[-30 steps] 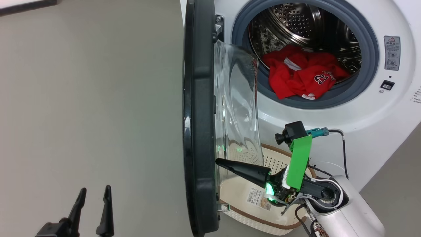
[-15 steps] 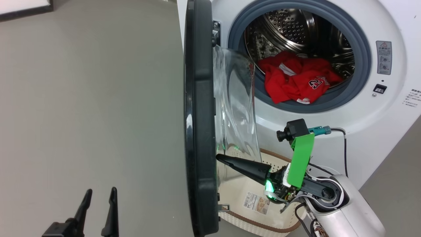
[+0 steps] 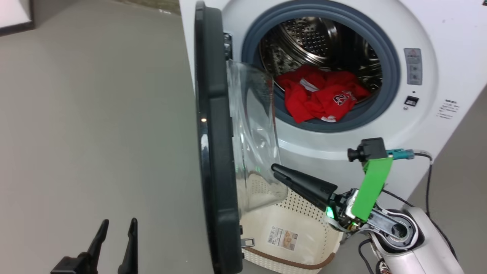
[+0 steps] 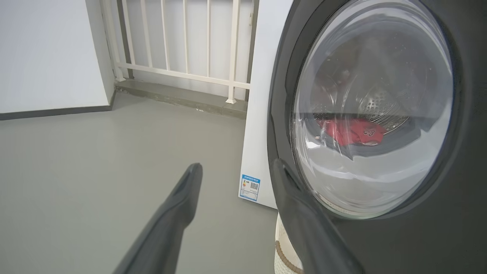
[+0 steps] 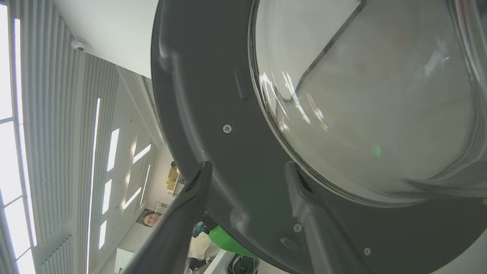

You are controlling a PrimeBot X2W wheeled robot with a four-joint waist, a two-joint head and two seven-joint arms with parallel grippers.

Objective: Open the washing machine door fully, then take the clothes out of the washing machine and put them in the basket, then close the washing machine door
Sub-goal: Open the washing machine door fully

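**A:** What's in the head view?

**B:** The door [image 3: 213, 152] stands edge-on, swung out from the washing machine [image 3: 380, 152]. On the door's inner side is the right gripper [image 3: 274, 171], fingers parted and empty. It sits beside the glass bulge, above the basket [image 3: 296, 262]. The red clothes [image 3: 317, 97] lie in the drum beyond the door. On the door's outer side the left gripper [image 3: 116, 228] hangs spread and empty.

**A:** And the left wrist view?

**B:** It shows the door's outer face, with the clothes dim through the glass.

**A:** And the right wrist view?

**B:** It shows the door's dark inner rim, close to both fingers [image 5: 198, 182]. To open the door further, I'd push on that rim, not the glass.

**A:** What has changed?

**B:** A second ago the right gripper was pinched shut at the rim. It has since let go and backed away. The camera has also shifted.
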